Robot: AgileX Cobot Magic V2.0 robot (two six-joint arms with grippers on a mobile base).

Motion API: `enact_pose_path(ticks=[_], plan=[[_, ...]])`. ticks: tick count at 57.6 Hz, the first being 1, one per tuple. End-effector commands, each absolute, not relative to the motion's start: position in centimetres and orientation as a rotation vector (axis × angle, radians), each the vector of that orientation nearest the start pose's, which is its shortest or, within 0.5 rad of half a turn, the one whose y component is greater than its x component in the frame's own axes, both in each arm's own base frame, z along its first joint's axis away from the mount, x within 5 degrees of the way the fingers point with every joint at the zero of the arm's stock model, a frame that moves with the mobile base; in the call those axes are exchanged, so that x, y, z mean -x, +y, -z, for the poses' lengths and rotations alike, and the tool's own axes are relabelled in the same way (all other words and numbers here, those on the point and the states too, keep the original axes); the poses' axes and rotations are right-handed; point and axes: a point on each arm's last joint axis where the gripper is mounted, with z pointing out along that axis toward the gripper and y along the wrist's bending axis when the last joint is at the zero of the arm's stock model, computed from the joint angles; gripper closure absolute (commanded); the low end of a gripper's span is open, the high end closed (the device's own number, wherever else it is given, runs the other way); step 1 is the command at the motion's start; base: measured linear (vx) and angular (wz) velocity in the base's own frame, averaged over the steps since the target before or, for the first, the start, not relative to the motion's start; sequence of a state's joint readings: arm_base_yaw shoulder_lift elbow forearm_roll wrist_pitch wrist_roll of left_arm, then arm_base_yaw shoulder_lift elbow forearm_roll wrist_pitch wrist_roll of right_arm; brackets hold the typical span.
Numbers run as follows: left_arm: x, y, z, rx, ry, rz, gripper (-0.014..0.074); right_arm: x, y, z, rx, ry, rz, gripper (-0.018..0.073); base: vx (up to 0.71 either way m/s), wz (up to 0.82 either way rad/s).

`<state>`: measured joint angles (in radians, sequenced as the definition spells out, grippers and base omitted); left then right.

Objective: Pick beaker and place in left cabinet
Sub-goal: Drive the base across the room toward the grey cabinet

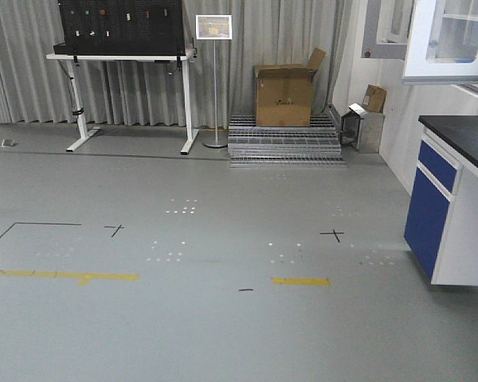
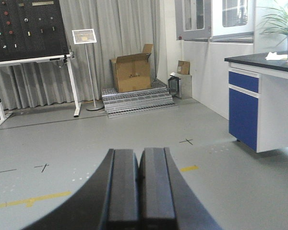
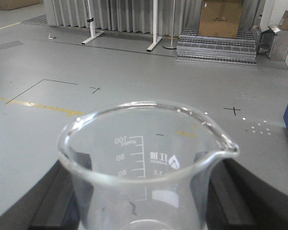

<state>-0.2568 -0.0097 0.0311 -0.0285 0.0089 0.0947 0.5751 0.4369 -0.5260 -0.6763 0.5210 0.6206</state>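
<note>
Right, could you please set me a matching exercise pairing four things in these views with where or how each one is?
Things:
1. beaker
2. left gripper
3. cardboard box
4. counter

Place or state:
A. on the metal steps
B. shut, empty
C. held in the right gripper
D. black top, blue front

Pairs: 1-C, 2-B, 3-A, 4-D.

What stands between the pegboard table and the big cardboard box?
A sign stand, between the table and the cardboard box, shown in the front-facing view.
</note>
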Motion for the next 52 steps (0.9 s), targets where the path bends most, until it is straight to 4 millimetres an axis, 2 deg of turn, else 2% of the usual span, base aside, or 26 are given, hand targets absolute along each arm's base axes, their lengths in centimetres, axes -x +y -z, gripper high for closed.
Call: enact_pose_path(ticks=[1, 52], plan=[[-5.35, -1.4, -20.55, -0.222, 1.412, 0.168, 0.0595, -8.85, 2.55, -33.69, 0.309, 1.691, -0.138, 0.0564, 0.66, -0.02], [-5.35, -1.4, -20.55, -0.222, 1.412, 0.168, 0.0595, -8.85, 2.56, -33.69, 0.309, 1.691, -0.139, 0.0564, 0.68, -0.02]])
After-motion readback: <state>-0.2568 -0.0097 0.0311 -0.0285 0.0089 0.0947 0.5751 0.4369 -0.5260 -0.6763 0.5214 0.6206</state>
